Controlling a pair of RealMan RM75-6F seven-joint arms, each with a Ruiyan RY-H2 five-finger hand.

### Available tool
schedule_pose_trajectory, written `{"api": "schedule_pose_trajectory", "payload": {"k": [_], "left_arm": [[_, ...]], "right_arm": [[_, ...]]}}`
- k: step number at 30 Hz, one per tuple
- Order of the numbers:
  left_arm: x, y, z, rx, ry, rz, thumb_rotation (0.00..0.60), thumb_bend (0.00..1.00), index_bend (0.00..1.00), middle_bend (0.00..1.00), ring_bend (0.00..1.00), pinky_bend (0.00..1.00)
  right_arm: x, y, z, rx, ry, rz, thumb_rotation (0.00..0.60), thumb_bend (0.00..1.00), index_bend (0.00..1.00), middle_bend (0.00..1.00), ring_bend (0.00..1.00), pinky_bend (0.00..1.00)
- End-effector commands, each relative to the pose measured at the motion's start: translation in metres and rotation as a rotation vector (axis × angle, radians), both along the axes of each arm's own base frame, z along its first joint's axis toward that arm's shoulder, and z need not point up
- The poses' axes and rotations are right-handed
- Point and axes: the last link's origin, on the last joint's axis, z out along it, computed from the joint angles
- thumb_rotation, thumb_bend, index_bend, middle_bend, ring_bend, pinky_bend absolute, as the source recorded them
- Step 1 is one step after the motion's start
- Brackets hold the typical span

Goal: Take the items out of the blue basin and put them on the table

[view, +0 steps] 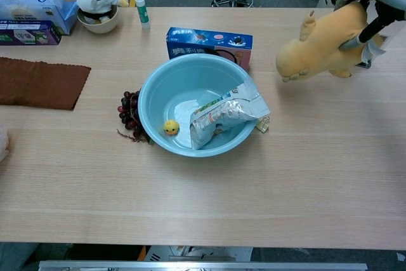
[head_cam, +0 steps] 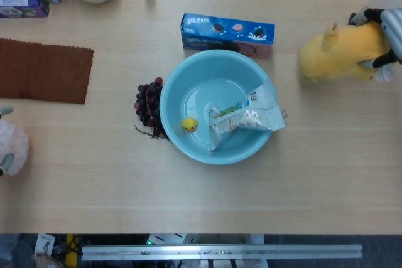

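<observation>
The right hand (view: 374, 4) grips the yellow plush toy (view: 320, 52) over the desk (view: 254, 195), at three o'clock from the blue basin (view: 152, 93) — out, not yet down. Left inside — a snack bag (view: 222, 115) and small yellow duck (view: 170, 127).

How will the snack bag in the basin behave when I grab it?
The snack bag looks crinkled and thin, so it will probably crumple and flex. Its glossy film may slip. It leans on the basin rim, so probably light.
</observation>
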Motion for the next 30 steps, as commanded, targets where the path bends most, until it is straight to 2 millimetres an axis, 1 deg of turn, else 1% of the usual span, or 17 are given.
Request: {"api": "schedule_pose_trajectory", "payload": {"k": [1,2,4,6,8,11,14,18,22,25,30], "left_arm": [[0.0,0.0,0.0,-0.001,0.0,0.001,0.6,0.27,0.19,0.25,0.23,0.33],[0.0,0.0,-0.001,-0.001,0.0,0.001,0.6,0.27,0.19,0.25,0.23,0.33],[0.0,0.0,-0.001,-0.003,0.001,0.002,0.6,0.27,0.19,0.25,0.23,0.33],[0.0,0.0,-0.002,-0.006,0.001,0.004,0.6,0.27,0.19,0.25,0.23,0.33],[0.0,0.0,-0.002,-0.01,0.002,0.003,0.6,0.27,0.19,0.25,0.23,0.33],[-0.001,0.0,-0.002,-0.009,0.002,0.007,0.6,0.27,0.19,0.25,0.23,0.33],[-0.001,0.001,-0.003,-0.01,0.003,0.007,0.6,0.27,0.19,0.25,0.23,0.33],[0.0,0.001,-0.004,-0.015,0.002,0.004,0.6,0.27,0.19,0.25,0.23,0.33],[0.0,0.001,-0.003,-0.012,0.003,0.004,0.6,0.27,0.19,0.25,0.23,0.33],[0.0,0.0,-0.002,-0.01,0.001,0.008,0.6,0.27,0.19,0.25,0.23,0.33],[-0.002,-0.002,-0.001,-0.008,0.002,0.018,0.6,0.27,0.19,0.25,0.23,0.33]], "right_arm": [[-0.004,-0.002,-0.013,0.028,0.004,-0.004,0.6,0.17,0.37,0.38,0.41,0.67],[-0.003,-0.002,-0.016,0.032,0.008,0.001,0.6,0.16,0.33,0.35,0.37,0.63],[-0.001,-0.004,-0.018,0.031,0.013,0.013,0.6,0.15,0.22,0.27,0.28,0.52],[0.001,-0.005,-0.018,0.023,0.01,0.025,0.6,0.14,0.14,0.2,0.22,0.45],[0.007,-0.007,-0.014,-0.005,-0.014,0.045,0.6,0.12,0.11,0.16,0.2,0.43],[0.015,-0.005,-0.006,-0.036,-0.041,0.079,0.6,0.11,0.09,0.15,0.2,0.41],[0.021,0.001,-0.002,-0.029,-0.035,0.112,0.6,0.1,0.09,0.15,0.2,0.41],[0.034,0.013,-0.003,0.0,-0.042,0.179,0.6,0.1,0.09,0.15,0.2,0.41],[0.046,0.031,-0.015,0.102,-0.008,0.276,0.6,0.1,0.09,0.18,0.2,0.41],[0.053,0.042,-0.026,0.163,0.056,0.356,0.6,0.05,0.09,0.18,0.2,0.41],[0.068,0.056,-0.042,0.231,0.087,0.441,0.6,0.03,0.09,0.18,0.2,0.41]]}}
